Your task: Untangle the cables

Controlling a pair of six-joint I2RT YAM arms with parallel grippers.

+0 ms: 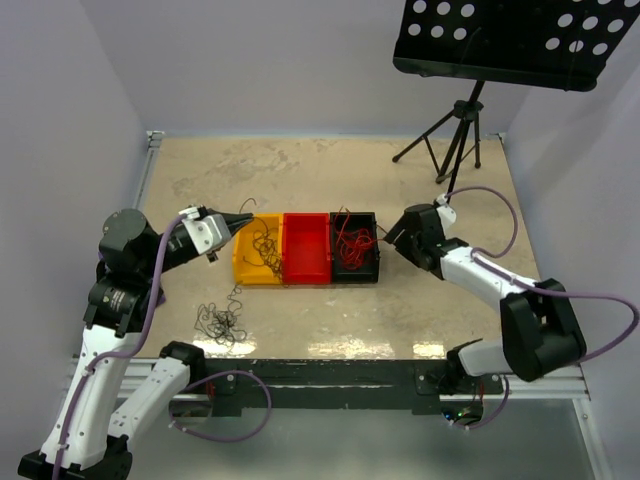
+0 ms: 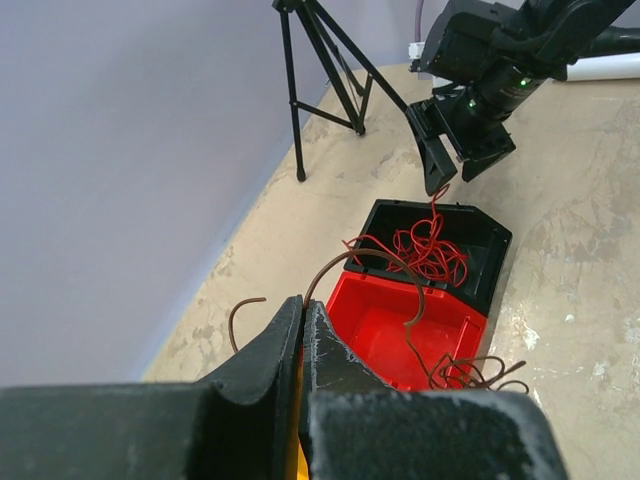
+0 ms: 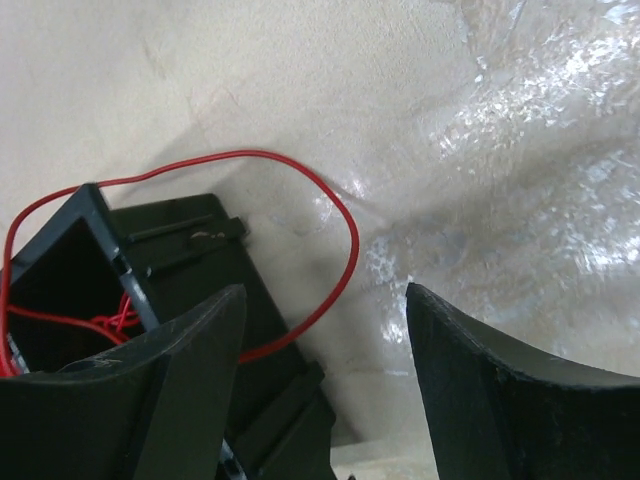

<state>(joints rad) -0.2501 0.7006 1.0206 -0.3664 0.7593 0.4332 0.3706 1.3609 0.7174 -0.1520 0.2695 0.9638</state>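
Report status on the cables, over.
Left hand shut on brown cable. Right hand open beside black bin, red cable looped over its rim. Dark tangle loose on table.

Black bin [image 3: 190,250] partly hidden behind right pincer [image 3: 322,295]; music stand [image 1: 510,40] top cropped

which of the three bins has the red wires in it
The black bin, at the row's right end; the yellow bin holds dark wires.

The left arm reaches in from the left of the overhead view, the left gripper [image 1: 246,218] pinched tight. The right arm bends in from the right, the right gripper [image 1: 388,240] spread wide.
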